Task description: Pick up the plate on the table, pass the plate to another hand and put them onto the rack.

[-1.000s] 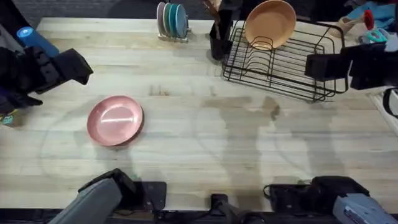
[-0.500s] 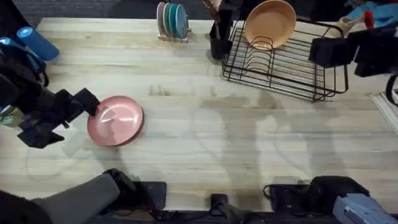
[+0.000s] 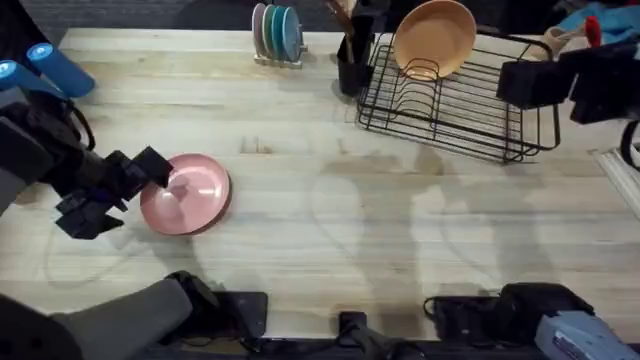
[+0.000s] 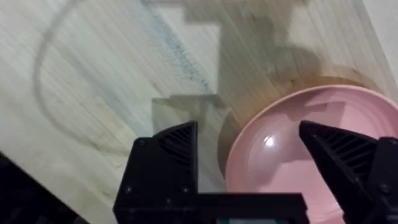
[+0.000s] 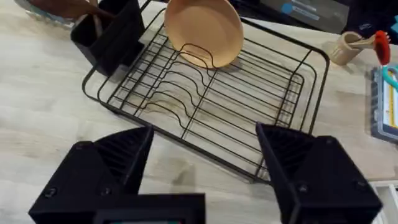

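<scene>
The left gripper [image 3: 158,172] has crept a little further over the plate [image 3: 187,194] than it was half a second ago; the plate itself has not shifted on the table [image 3: 330,220]. That arm reaches in low from the plate's left, its fingers spread apart, one over bare wood and one over the pink rim [image 4: 292,134]; whether either touches the plate I cannot tell. Far to the plate's right stands the rack [image 3: 450,100], an orange plate [image 3: 433,38] upright in it; the right gripper [image 5: 202,140] hangs beside the rack, open, its arm partly cut off.
</scene>
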You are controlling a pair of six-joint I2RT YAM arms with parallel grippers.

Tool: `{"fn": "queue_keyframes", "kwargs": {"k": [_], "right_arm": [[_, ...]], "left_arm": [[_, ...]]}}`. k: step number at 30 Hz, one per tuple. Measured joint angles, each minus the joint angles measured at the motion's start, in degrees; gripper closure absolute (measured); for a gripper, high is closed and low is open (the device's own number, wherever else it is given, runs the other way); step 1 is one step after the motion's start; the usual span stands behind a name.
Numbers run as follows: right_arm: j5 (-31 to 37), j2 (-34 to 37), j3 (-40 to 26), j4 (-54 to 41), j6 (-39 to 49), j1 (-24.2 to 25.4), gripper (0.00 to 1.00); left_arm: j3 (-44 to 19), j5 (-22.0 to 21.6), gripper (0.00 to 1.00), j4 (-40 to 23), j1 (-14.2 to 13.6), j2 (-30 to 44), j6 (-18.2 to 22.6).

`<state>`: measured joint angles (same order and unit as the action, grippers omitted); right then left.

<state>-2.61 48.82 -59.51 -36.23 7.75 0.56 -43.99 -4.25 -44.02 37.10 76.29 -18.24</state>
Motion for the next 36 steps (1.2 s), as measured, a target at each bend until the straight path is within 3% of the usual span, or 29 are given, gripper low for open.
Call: {"fn": "queue_keyframes", "kwargs": {"k": [15,22,34,35,36], "right_arm": [[0.0,0.0,0.0,0.0,0.0,0.0,0.009],[0.0,0.0,0.0,0.0,0.0,0.0,0.009],[0.0,0.0,0.0,0.0,0.0,0.0,0.009],[0.0,0.0,0.0,0.0,0.0,0.0,0.009],[0.0,0.0,0.0,0.0,0.0,0.0,0.009]], "left_arm": [[0.0,2.6,0.006,1.2,0.0,2.7,-0.3],[-0.1,4.1,0.007,1.1,0.1,3.7,-3.2],[-0.3,4.0,0.008,1.0,0.1,4.0,-4.5],[-0.3,4.0,0.024,1.0,0.1,4.0,-4.6],[-0.3,4.1,0.124,1.0,0.1,4.0,-4.9]]}}
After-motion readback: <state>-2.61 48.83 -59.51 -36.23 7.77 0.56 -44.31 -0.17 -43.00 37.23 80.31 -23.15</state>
